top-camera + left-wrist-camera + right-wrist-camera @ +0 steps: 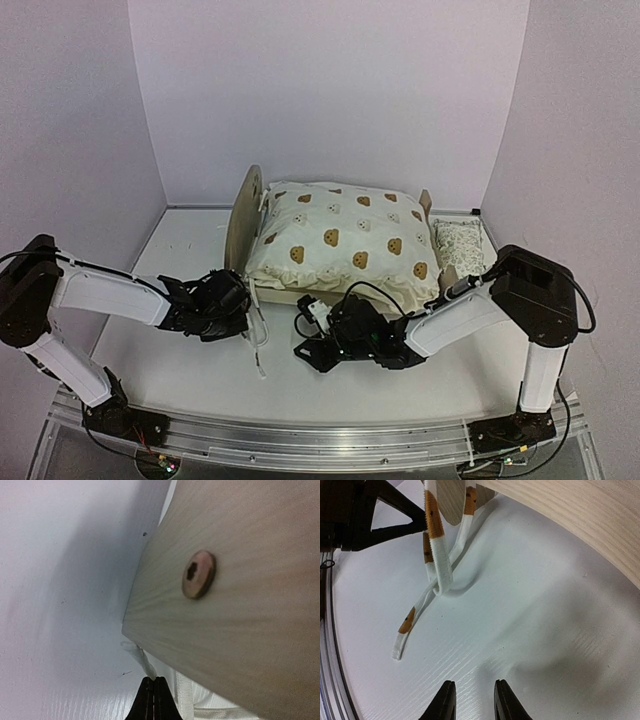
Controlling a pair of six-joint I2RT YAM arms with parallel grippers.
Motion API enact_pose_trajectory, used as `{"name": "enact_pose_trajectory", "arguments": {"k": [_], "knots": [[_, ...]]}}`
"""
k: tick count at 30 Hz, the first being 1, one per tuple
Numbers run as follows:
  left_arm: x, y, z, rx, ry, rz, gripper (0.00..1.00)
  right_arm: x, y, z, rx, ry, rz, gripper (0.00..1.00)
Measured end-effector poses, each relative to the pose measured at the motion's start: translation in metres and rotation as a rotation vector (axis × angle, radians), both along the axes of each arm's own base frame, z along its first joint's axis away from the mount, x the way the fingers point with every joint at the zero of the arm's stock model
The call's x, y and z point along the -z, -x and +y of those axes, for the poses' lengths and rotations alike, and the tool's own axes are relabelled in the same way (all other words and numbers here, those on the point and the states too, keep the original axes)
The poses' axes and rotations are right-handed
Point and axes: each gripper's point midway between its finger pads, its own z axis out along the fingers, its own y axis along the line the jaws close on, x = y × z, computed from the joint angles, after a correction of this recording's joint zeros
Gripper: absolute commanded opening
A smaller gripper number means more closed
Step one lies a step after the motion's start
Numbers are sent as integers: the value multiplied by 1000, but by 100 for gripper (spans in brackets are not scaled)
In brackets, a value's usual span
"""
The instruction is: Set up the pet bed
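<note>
The right gripper [474,702] sits closest to its wrist lens. Its 2 fingers are parted, and the bare white table [535,630] shows in the gap. From there the pet bed [600,515] lies at 1 o'clock as a pale wooden edge, apart from the fingers. White ties [439,555] with orange patches trail over the table at 11 o'clock, and the fingers do not touch them.

The left gripper [153,700] has its 2 fingers pressed together. The bed's wooden panel fills the view from 12 to 3 o'clock, close above the tips, and carries 1 round bolt [199,574]. A white strap [140,657] runs from under the panel's corner down to the fingertips. I cannot tell whether it is pinched between them.

From above, the bed stands at 12 o'clock on the table, with its tall headboard upright at the 9 o'clock end. A cream bear-print quilt [345,240] is heaped across it. A small patterned pillow [462,245] lies at the 3 o'clock end. The left gripper is at the bed's 8 o'clock, by the headboard's base. The right gripper is at its 6 o'clock, just off the long side.
</note>
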Motion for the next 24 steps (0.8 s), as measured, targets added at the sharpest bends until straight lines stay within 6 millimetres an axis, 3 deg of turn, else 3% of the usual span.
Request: {"name": "enact_pose_trajectory", "arguments": {"k": [10, 24], "knots": [[-10, -3, -22, 123, 45, -36, 0, -5, -21, -8, 30, 14, -75, 25], [-29, 18, -23, 242, 132, -131, 0, -14, -25, -6, 23, 0, -112, 25]]}}
